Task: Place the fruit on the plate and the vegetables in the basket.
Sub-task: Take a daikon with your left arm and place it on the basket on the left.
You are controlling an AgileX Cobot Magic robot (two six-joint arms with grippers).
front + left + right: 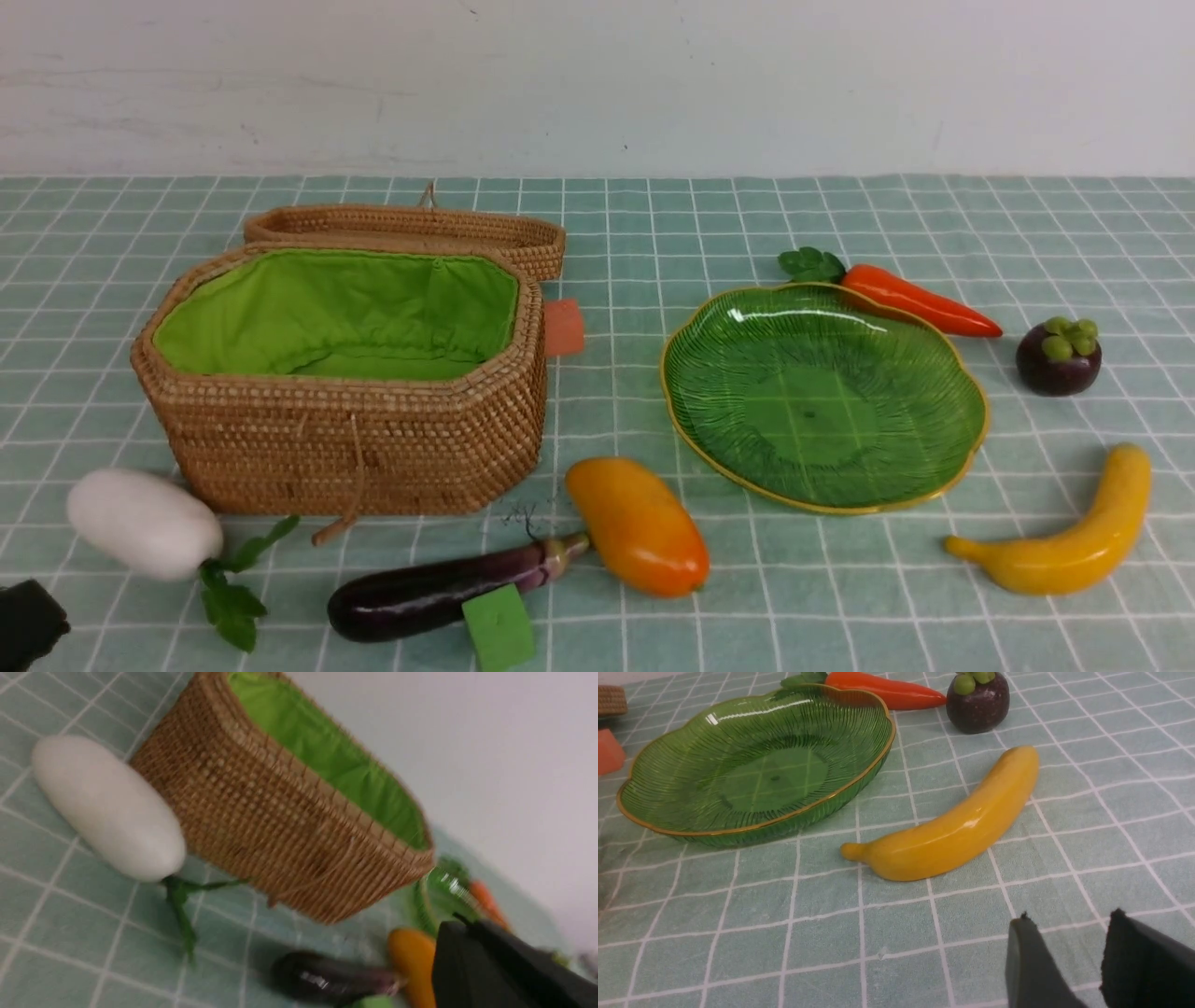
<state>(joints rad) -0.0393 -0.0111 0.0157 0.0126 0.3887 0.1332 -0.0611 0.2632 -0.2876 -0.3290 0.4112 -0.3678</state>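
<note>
The open basket (355, 439) stands at left and the green plate (822, 401) at right, both with nothing in them. The white radish (145, 523), eggplant (439, 590) and mango (639, 525) lie in front of the basket. The carrot (920, 301) lies behind the plate, the mangosteen (1058, 357) to its right and the banana (1074, 541) at front right. My left gripper (28, 621) is raised at the front left corner, near the radish (110, 807); its fingers look shut and empty. My right gripper (1070, 915) is open and empty, short of the banana (952, 826).
A small green cube (499, 627) leans on the eggplant. An orange block (564, 327) sits behind the basket's right corner. The basket's lid (411, 229) hangs open behind it. A white wall closes off the back of the checked cloth.
</note>
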